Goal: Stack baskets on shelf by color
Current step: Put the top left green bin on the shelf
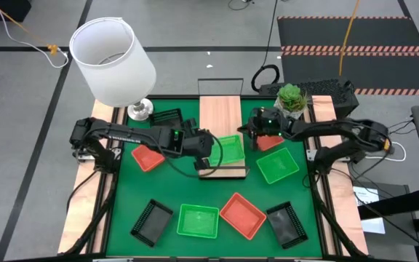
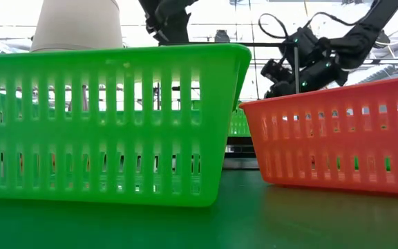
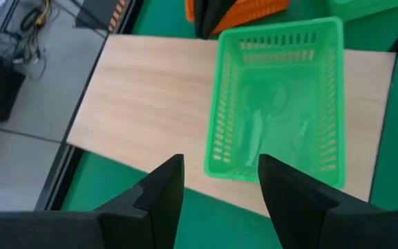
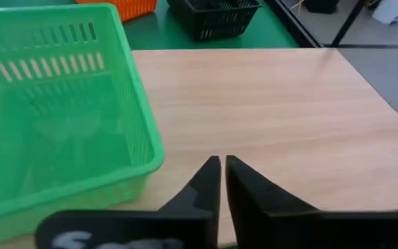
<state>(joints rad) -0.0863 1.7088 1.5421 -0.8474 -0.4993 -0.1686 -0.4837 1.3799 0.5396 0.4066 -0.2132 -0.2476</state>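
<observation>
**On the shelf: basket handling and count**

On the shelf (image 1: pixel 220 110), one green basket (image 1: pixel 230 149) sits toward the near end of the plank. The rest of the wood is bare.

**Handling.** The baskets look like thin moulded plastic with slatted walls, so they are probably light, fairly stiff and smooth. A wall may flex under a hard pinch. The best hold is likely over the rim, one finger inside and one outside a side wall. The flared walls suggest that the baskets nest, so a stacked one should be lowered level.

**Count.** There are nine baskets in all.
- Green, three: one on the shelf, one right of the shelf (image 1: pixel 277 165), one at the front (image 1: pixel 198 220).
- Orange-red, three: left of the shelf (image 1: pixel 148 156), right of the shelf (image 1: pixel 269 143), at the front (image 1: pixel 242 215).
- Black, three: at the back left (image 1: pixel 167 116), front left (image 1: pixel 151 220), front right (image 1: pixel 288 222).

**End effectors.** The left end effector (image 3: pixel 220 166) hangs over the shelf's near end by the green basket, fingers partly open and holding nothing. The right end effector (image 4: pixel 223 162) is above the plank beside that basket, fingers nearly together with nothing between them.
</observation>
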